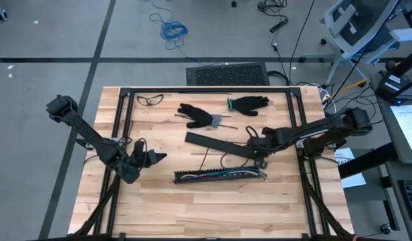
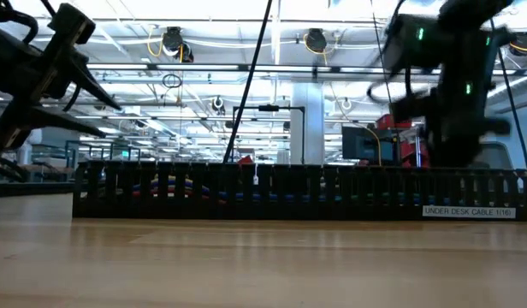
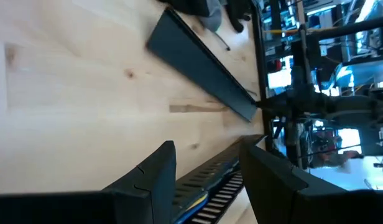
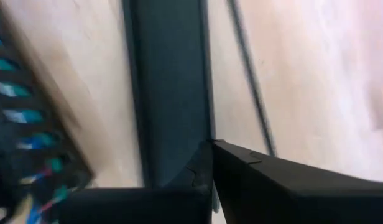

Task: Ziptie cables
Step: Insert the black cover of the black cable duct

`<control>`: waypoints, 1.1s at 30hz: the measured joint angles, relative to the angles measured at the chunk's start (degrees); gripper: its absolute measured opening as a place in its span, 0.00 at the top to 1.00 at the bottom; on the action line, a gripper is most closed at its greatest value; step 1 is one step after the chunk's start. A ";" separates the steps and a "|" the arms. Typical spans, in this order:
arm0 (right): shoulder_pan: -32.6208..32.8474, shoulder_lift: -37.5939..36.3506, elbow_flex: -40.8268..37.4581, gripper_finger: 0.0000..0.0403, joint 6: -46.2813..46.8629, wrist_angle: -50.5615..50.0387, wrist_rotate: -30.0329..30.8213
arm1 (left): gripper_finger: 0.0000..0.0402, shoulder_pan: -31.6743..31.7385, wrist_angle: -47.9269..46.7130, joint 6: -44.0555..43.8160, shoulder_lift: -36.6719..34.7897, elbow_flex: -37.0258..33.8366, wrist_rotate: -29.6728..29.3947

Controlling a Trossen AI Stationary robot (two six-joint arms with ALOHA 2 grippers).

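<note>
Right gripper (image 1: pixel 259 159) has its fingers pressed together at the 3 o'clock end of the flat black cover strip (image 1: pixel 219 145), down on the table just above the 3 o'clock end of the cables. From its own wrist view the dark fingers (image 4: pixel 253 180) sit closed right at the strip's edge (image 4: pixel 170 93); whether they actually pinch it, I cannot tell.

The cables (image 1: pixel 216 175), a bundle of yellow, blue, green, red and white wires, lie in the black slotted tray (image 1: pixel 219 177), a little toward 6 o'clock from the table's middle. Their long axis runs 9 o'clock to 3 o'clock, flat along the tray, and a few ends spill out at the 3 o'clock end. From table height the wire colours show through the tray's slots (image 2: pixel 186 190).

A white label on the tray (image 2: pixel 469 211) reads "UNDER DESK CABLE", followed by characters too small to be sure of.

Left gripper (image 1: pixel 149 159) hovers off the tray's 9 o'clock end, its fingers (image 3: pixel 155 180) partly spread and holding nothing, pointing along the tray.

Toward 12 o'clock lie two black gloves (image 1: pixel 199 115) and a pair of safety glasses (image 1: pixel 150 99) on the wooden table (image 1: pixel 159 207).
</note>
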 joint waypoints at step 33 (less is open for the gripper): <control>-1.58 -12.09 12.89 0.91 5.42 -12.98 12.35 | 0.58 49.04 -1.17 62.71 7.68 13.43 49.18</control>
